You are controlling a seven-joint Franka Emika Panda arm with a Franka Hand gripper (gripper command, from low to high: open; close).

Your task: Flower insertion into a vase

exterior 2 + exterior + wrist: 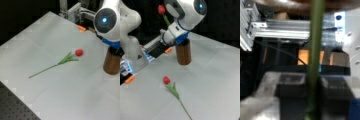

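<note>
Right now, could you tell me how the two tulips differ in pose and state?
The held tulip stands upright, its stem between the gripper fingers at the vase; the loose tulip lies flat on the table. The held tulip is off the table; the loose tulip rests apart from the vase, untouched. Both have a red bud and a green stem.

- Two red tulip-like flowers with green stems: one lying flat on the table (171,87), also seen in a front view (70,58); one raised above the vase (162,11), its green stem (315,62) running between the gripper's dark fingers (290,85) in the wrist view.
- One dark brown, wood-like cylindrical vase (183,53), in both front views (111,63).
- One white robot arm (187,15).
- One pale grey table (215,82).
- Two small orange blocks on the aluminium frame (168,50), (130,80).
</note>
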